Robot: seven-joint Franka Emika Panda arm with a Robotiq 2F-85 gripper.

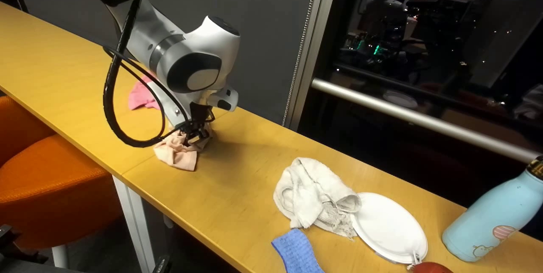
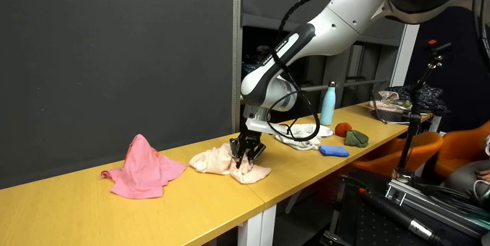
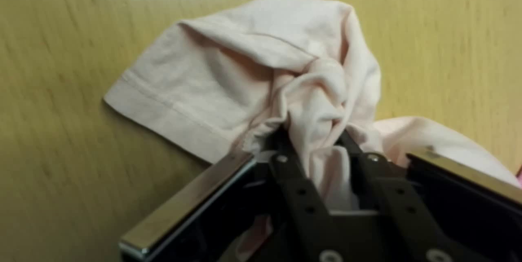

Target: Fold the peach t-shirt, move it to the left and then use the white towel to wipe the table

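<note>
The peach t-shirt [image 1: 176, 158] lies crumpled on the yellow wooden table [image 2: 61, 219]; it also shows in an exterior view [image 2: 250, 175] and in the wrist view [image 3: 212, 86]. My gripper [image 2: 244, 158] points down into it, low over the table. In the wrist view the gripper's fingers [image 3: 314, 135] are closing around a bunched fold of the shirt; their tips are partly hidden in the cloth. The rest of the shirt spreads on both sides, touching the table. The white towel [image 1: 305, 192] lies rumpled on the table away from the gripper; it is partly hidden by cables in an exterior view [image 2: 300, 144].
A pink cloth [image 2: 139, 171] stands peaked on the table beside the t-shirt. Past the towel are a white plate [image 1: 392, 230], a blue cloth [image 1: 297, 251], a light-blue bottle [image 1: 488, 213], a red ball [image 2: 342, 129] and a green cloth [image 2: 356, 139]. A dark wall panel [image 2: 115, 66] borders the table.
</note>
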